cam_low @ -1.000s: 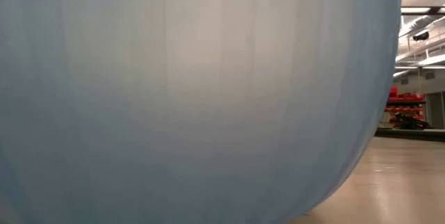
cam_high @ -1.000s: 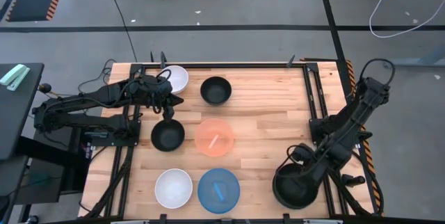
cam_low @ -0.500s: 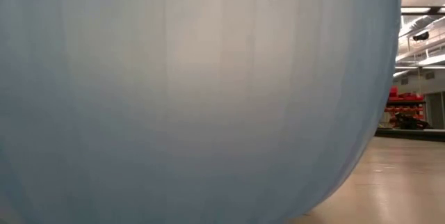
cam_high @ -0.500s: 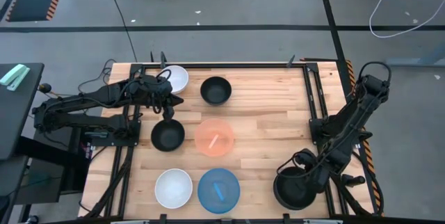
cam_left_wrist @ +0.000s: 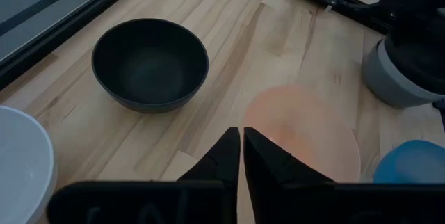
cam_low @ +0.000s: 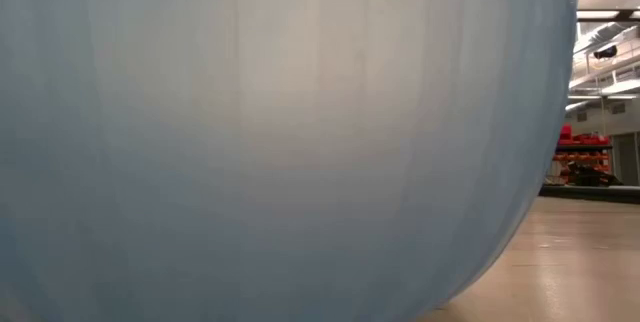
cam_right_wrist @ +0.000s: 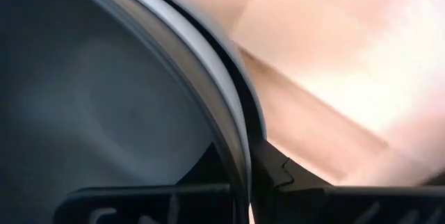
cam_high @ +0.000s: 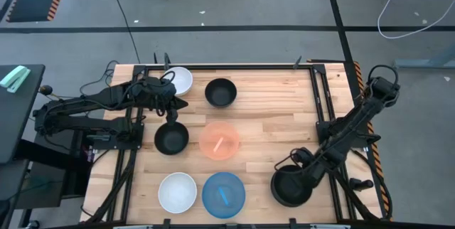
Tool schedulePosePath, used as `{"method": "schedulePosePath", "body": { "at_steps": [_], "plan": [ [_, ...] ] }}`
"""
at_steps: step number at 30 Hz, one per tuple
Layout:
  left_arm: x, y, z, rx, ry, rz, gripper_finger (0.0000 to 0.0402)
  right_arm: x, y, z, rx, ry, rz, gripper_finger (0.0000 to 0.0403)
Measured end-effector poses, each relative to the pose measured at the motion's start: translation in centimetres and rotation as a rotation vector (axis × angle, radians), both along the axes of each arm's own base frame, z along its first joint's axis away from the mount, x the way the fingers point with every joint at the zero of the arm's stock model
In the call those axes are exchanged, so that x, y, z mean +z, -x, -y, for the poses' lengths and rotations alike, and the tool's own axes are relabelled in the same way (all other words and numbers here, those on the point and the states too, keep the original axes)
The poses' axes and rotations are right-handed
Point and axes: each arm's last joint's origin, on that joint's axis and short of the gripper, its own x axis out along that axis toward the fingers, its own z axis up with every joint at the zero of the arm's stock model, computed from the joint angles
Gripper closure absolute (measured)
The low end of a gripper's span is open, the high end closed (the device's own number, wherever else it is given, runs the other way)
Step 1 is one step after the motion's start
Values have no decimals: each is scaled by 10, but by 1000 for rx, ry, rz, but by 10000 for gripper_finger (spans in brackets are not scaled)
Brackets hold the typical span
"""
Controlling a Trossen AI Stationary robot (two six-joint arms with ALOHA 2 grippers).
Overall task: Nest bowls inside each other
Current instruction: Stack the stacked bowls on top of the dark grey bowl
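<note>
1. Here the right gripper (cam_high: 304,173) is closed on the rim of a stack of bowls (cam_high: 289,187) at the near right of the counter (cam_high: 274,129).
2. Further back, the left gripper (cam_high: 170,104) hangs with fingers together, holding nothing, beside the white bowl (cam_high: 179,80).

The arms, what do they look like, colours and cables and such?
Both arms are dark, near-black, built of slim jointed segments. The left arm has thin black cables looping along it; the right arm carries a cable loop near its top joint. The left gripper has two dark, pointed, wedge-shaped fingers.
</note>
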Motion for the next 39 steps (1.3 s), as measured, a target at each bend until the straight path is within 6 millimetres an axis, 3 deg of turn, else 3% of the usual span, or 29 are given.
{"method": "schedulePosePath", "body": {
  "at_steps": [9,16,25,39],
  "plan": [
    [0,0,0,4,6,2,390,-1,-29,35,27,56,57,385],
    [-2,1,2,8,28,-22,381,-2,-37,51,6,79,52,382],
    [-12,9,4,14,50,-150,368,-3,-38,54,-2,96,49,288],
    [-18,11,-10,158,-31,-239,375,14,-49,48,24,87,133,279]
  ]
}}
